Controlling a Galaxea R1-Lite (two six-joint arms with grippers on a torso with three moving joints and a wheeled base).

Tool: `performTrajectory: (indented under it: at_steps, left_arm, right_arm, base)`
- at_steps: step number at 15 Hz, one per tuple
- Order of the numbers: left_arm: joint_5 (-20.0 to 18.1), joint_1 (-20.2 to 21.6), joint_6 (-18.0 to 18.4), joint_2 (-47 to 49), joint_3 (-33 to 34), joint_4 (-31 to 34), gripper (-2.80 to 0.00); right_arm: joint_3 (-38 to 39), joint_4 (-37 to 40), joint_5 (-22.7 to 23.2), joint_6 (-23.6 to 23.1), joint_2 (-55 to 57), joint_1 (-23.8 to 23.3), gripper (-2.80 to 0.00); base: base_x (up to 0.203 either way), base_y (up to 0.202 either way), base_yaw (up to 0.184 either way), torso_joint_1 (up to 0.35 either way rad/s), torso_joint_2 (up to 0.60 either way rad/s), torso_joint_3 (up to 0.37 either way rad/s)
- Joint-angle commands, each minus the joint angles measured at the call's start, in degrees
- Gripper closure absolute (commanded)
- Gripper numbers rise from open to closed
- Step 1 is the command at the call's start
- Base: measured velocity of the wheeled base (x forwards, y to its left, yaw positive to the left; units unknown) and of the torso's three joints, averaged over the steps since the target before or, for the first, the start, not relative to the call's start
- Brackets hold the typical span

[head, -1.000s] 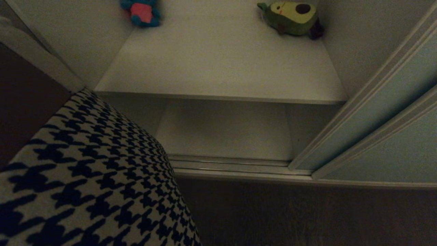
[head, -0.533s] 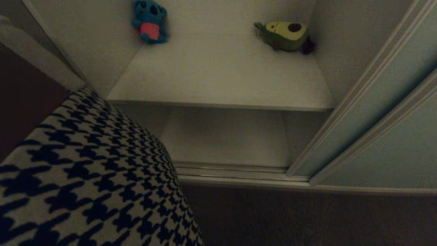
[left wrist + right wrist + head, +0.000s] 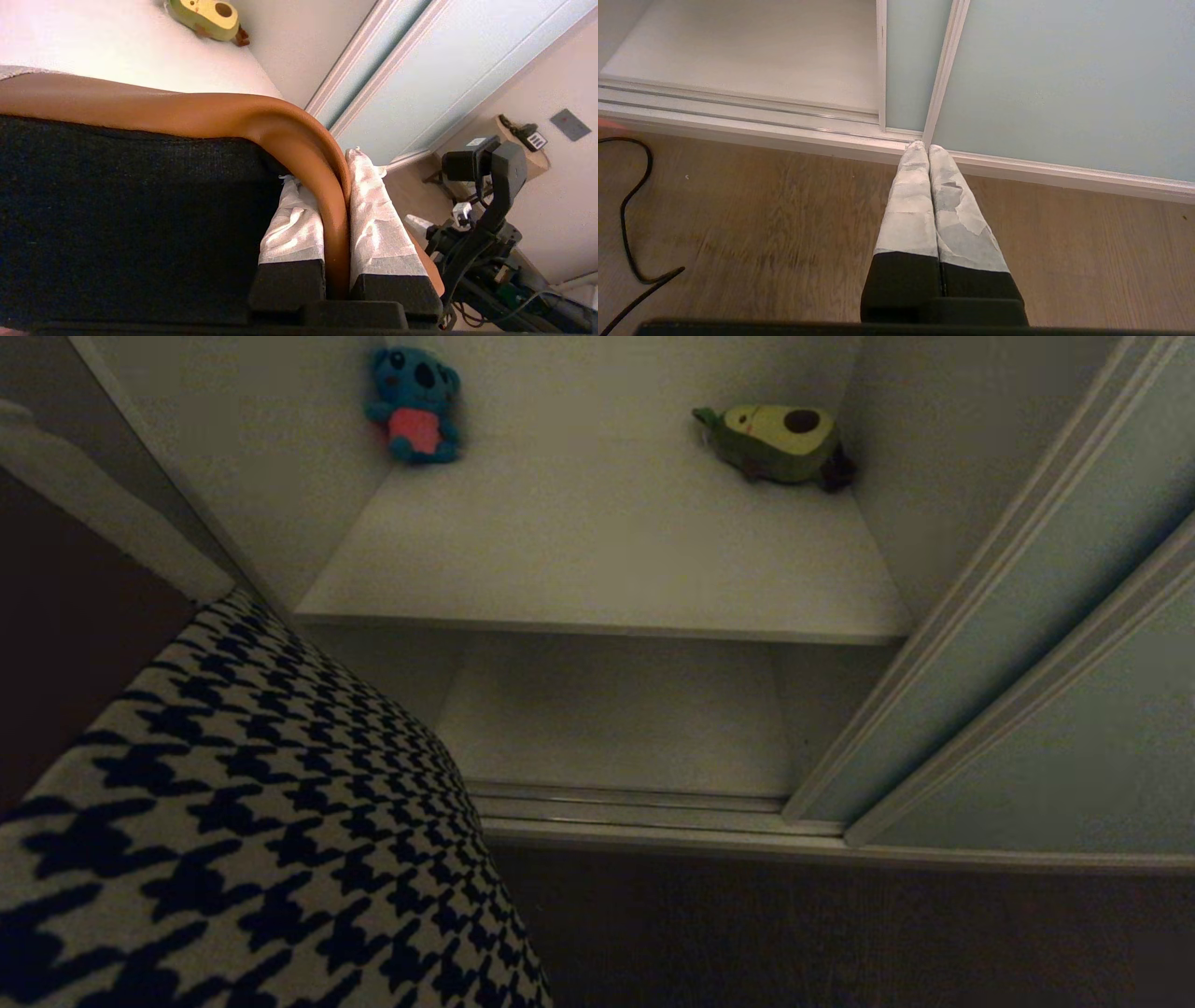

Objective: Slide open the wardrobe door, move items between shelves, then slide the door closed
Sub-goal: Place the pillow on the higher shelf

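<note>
The left gripper (image 3: 334, 186) clamps the rust-brown leather edge of the big square patchwork cushion (image 3: 233, 821), held low at the left before the open wardrobe. The right gripper (image 3: 927, 149), fingers pressed together and empty, hangs over the wooden floor (image 3: 761, 224) beside the pale grey-green sliding door (image 3: 1046, 588).

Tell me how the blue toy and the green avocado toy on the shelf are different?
The blue toy sits upright in the shelf's back left corner; the avocado toy lies on its side in the back right corner. The blue toy has a pink tummy; the avocado toy has a dark brown pit. Both are small plush toys on the same white shelf.
</note>
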Motion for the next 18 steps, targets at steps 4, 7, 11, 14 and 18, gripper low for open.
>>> performTrajectory:
  at_steps: [4,7,11,14,18]
  left_arm:
    - [-0.1,0.0,-0.1,0.0,0.2,0.1,0.00]
    - [-0.1,0.0,0.0,-0.1,0.8,-0.3,0.00]
    - [-0.1,0.1,0.0,-0.1,0.9,-0.5,0.00]
    - [-0.1,0.1,0.0,0.0,1.1,-0.5,0.00]
    - [-0.1,0.1,-0.1,0.0,1.2,-0.8,0.00]
  right_arm:
    - [0.2,0.0,0.0,0.0,0.1,0.0,0.00]
    - [0.2,0.0,0.0,0.0,0.1,0.0,0.00]
    - [0.2,0.0,0.0,0.0,0.1,0.0,0.00]
    - [0.2,0.0,0.1,0.0,0.1,0.0,0.00]
    - [0.2,0.0,0.0,0.0,0.1,0.0,0.00]
  base:
    - [0.000,0.000,0.000,0.000,0.00,0.000]
    - [0.000,0.000,0.000,0.000,0.00,0.000]
    - [0.000,0.000,0.000,0.000,0.00,0.000]
    - [0.000,0.000,0.000,0.000,0.00,0.000]
    - [0.032,0.000,0.000,0.000,0.00,0.003]
